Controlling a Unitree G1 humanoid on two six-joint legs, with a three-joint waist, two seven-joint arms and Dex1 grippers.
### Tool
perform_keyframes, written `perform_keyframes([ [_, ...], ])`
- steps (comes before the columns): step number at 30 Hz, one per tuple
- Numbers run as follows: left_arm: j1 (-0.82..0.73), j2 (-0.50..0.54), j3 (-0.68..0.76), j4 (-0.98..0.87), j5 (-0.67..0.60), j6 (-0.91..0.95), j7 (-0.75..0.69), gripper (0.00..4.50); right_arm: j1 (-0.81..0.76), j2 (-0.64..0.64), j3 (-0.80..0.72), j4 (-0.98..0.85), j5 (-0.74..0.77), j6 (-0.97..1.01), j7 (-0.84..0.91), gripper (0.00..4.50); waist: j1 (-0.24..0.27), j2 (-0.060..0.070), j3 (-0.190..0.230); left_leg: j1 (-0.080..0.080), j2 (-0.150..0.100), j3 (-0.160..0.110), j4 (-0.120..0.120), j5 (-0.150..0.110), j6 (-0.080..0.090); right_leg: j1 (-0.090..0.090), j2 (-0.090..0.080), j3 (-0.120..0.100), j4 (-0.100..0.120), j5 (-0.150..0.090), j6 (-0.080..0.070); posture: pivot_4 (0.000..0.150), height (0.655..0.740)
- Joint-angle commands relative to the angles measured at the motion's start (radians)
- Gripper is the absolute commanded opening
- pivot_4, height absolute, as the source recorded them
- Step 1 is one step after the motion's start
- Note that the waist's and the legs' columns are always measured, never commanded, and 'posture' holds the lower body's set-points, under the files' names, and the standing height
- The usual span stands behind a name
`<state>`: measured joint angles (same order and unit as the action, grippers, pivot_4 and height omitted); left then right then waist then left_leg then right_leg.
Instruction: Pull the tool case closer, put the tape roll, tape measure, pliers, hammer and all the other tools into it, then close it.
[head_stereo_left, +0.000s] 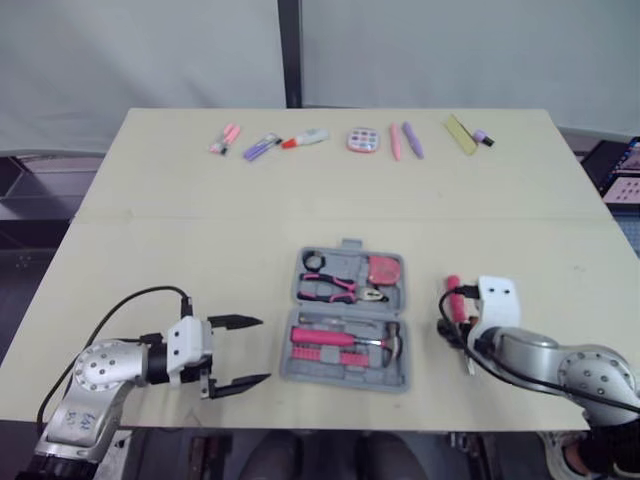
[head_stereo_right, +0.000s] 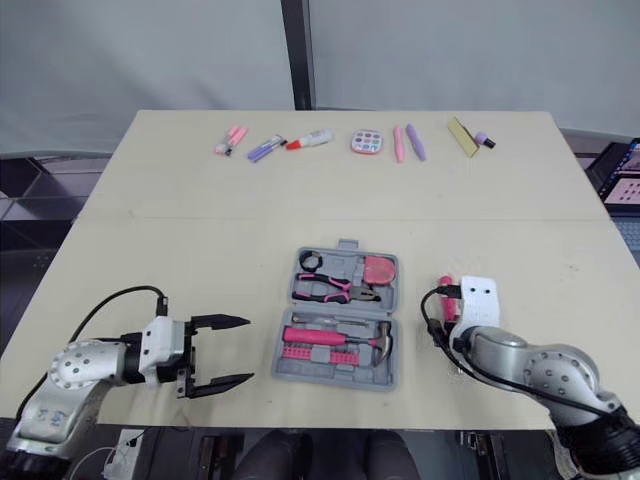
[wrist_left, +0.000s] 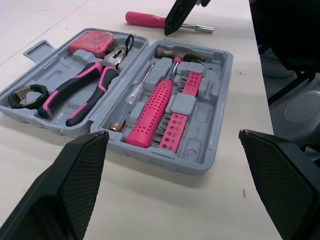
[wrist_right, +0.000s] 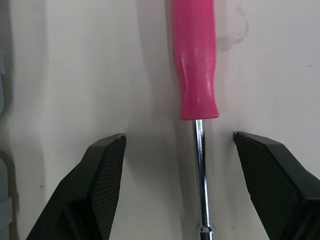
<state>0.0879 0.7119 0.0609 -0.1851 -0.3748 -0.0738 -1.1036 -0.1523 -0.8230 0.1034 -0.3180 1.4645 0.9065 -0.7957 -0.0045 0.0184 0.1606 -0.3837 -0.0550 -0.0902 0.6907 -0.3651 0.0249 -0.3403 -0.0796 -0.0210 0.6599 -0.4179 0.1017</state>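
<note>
Open tool case (wrist_left: 210, 125) lies near the near edge of the surface (head_stereo_left: 200, 220), midway along it. It holds the tape roll (wrist_left: 27, 95), pliers (wrist_left: 82, 92), tape measure (wrist_left: 92, 42) and hammer (wrist_left: 150, 112). The left tool (head_stereo_left: 266, 349), fingers spread wide, sits left of the case and points at it. The right tool (wrist_right: 179, 135), also spread, straddles without contact the pink screwdriver (wrist_right: 194, 60) lying just right of the case. Small items (head_stereo_left: 362, 140) line the far edge.
</note>
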Motion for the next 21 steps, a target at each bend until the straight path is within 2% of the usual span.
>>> perform_keyframes([
  [1,0.01,0.014,0.026,-0.034,-0.011,0.002,0.006,4.5,-0.015,0.038,-0.034,0.018,-0.074,0.029,0.04,3.61,0.0,-0.002,-0.001,0.0,0.0,0.0,0.0,0.0,0.0,0.0,0.0,0.0,0.0,0.0,0.0,0.15,0.7134],
  [21,0.008,0.014,0.022,-0.046,-0.006,0.011,0.021,4.5,-0.074,0.215,-0.177,0.089,-0.396,0.203,0.222,3.61,-0.003,-0.004,-0.004,0.009,0.0,0.001,-0.005,0.0,0.0,0.003,0.0,0.003,0.003,0.0,0.0,0.15,0.7134],
])
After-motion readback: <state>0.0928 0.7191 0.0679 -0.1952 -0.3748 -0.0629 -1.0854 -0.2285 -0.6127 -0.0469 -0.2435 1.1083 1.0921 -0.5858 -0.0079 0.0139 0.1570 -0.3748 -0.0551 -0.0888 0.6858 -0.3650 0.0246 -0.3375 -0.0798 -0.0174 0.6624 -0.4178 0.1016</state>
